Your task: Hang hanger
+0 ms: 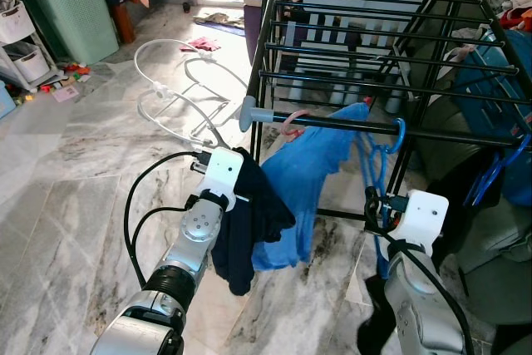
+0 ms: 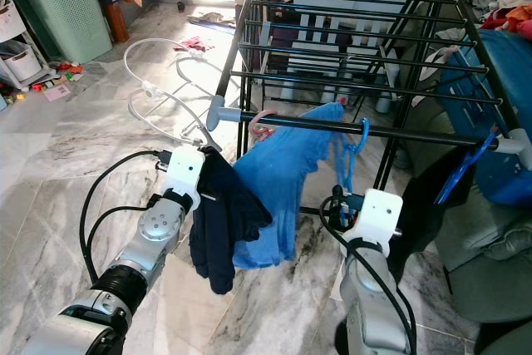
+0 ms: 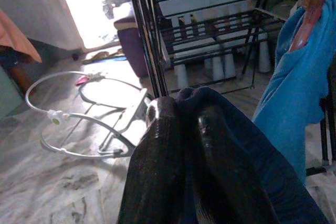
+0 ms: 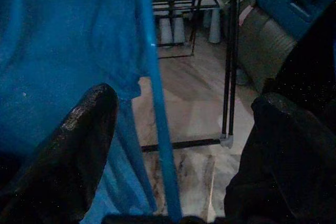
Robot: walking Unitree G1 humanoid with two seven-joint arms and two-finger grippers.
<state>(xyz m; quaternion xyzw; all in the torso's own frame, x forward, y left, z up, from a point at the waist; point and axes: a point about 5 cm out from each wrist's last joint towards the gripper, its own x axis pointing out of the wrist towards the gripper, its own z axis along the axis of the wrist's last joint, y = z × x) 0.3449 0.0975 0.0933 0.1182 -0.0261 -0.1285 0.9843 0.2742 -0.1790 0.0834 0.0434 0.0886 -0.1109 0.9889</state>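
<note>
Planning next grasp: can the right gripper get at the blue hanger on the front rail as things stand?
Probably yes. The right gripper is open, with the blue hanger running between its fingers and nothing in front of it. The blue shirt hangs close beside it and might get pinched. The left gripper is shut on a dark garment.

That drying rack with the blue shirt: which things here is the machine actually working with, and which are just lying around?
Part of the job:
- drying rack
- blue hanger hooked on its front bar
- blue shirt
- dark garment, pinched in the left end effector
- right end effector, open beside the hanger

Just lying about:
- white wire frame on the floor
- green basket
- scattered toys
</note>
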